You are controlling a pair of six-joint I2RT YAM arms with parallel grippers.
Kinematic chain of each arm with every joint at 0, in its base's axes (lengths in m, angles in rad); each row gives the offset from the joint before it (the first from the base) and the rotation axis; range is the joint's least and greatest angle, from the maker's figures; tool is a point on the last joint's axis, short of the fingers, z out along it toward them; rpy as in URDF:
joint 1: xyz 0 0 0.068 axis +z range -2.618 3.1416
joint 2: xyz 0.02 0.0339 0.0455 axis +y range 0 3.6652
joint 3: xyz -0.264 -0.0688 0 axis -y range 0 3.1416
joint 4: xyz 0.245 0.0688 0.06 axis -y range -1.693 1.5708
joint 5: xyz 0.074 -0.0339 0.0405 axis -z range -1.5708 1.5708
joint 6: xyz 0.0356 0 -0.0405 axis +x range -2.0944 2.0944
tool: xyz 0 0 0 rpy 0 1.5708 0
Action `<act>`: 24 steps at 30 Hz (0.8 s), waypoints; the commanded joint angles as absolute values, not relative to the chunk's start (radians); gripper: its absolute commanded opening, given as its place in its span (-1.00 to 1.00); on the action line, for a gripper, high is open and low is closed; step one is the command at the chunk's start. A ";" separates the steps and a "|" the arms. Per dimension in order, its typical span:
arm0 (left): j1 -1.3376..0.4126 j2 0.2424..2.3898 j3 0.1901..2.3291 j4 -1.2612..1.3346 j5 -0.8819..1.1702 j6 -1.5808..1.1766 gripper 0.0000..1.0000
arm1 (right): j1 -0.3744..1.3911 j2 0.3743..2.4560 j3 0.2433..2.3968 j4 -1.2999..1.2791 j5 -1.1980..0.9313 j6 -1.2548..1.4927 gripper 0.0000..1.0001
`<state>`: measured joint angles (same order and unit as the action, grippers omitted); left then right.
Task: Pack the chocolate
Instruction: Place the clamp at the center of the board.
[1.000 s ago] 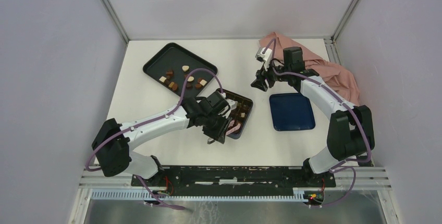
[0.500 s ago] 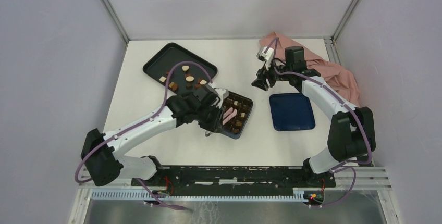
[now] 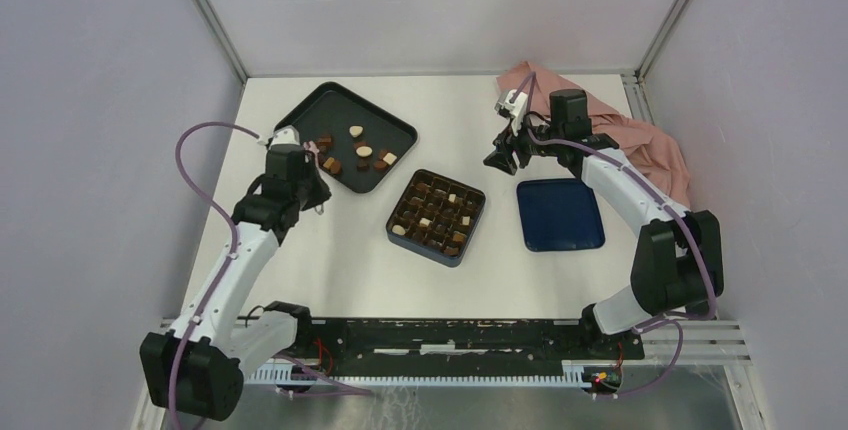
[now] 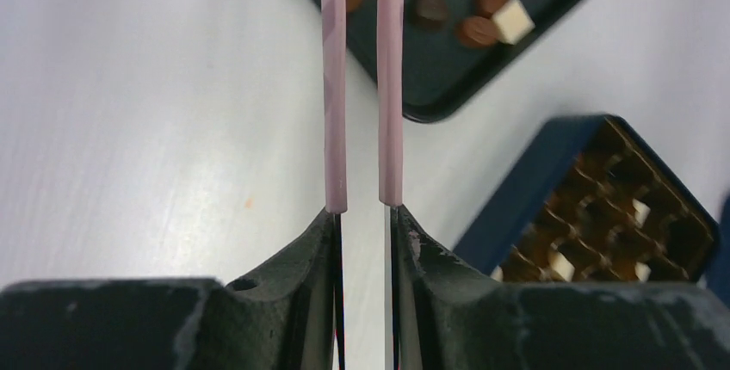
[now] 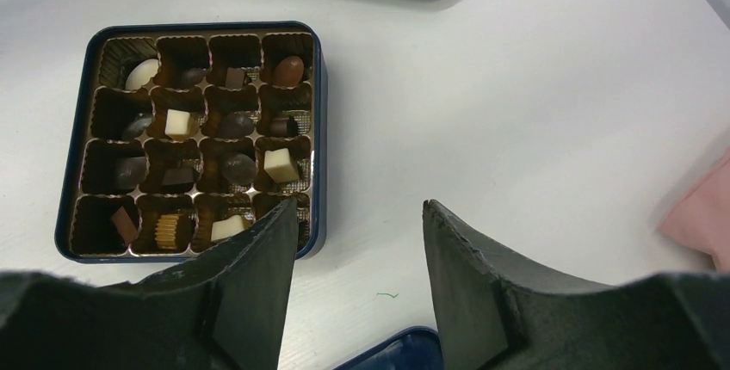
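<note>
Accuracy mattered most: the left gripper (image 4: 362, 9), holding thin pink tongs (image 4: 334, 86) narrowly parted, needed to straddle one lone piece of the chocolate (image 3: 364, 151) in the black rectangular tray (image 3: 320, 110) at eleven o'clock, its arm stretched to that tray's seven-o'clock edge, while the right gripper (image 5: 357, 206) hung agape at one o'clock.

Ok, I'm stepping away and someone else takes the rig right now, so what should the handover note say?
Left gripper: at the black tray's near-left edge. The pink tongs it holds run out of the wrist view, so their grip is unclear.
Right gripper: open, empty, hovering beyond the blue box.
Chocolate: several pieces loose on the tray. Most box compartments hold one, and one corner is hidden behind a finger.
Done: box mostly filled.
Left: pack the tray pieces. The blue lid lies off, right of the box.
</note>
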<state>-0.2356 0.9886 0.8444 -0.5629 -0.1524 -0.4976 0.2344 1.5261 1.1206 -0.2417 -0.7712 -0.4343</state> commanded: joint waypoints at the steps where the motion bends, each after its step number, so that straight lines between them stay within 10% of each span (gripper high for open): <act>1: -0.135 1.029 0.798 -0.457 -0.250 -0.553 -0.51 | 0.230 1.485 1.116 -0.217 -0.804 -0.448 0.21; 16: 0.159 1.382 0.737 -0.222 -0.182 -0.724 -0.37 | 0.229 1.485 1.108 -0.210 -0.819 -0.443 0.22; 24: 0.196 1.531 0.746 -0.172 -0.150 -0.761 0.26 | 0.229 1.490 1.109 -0.213 -0.826 -0.446 0.22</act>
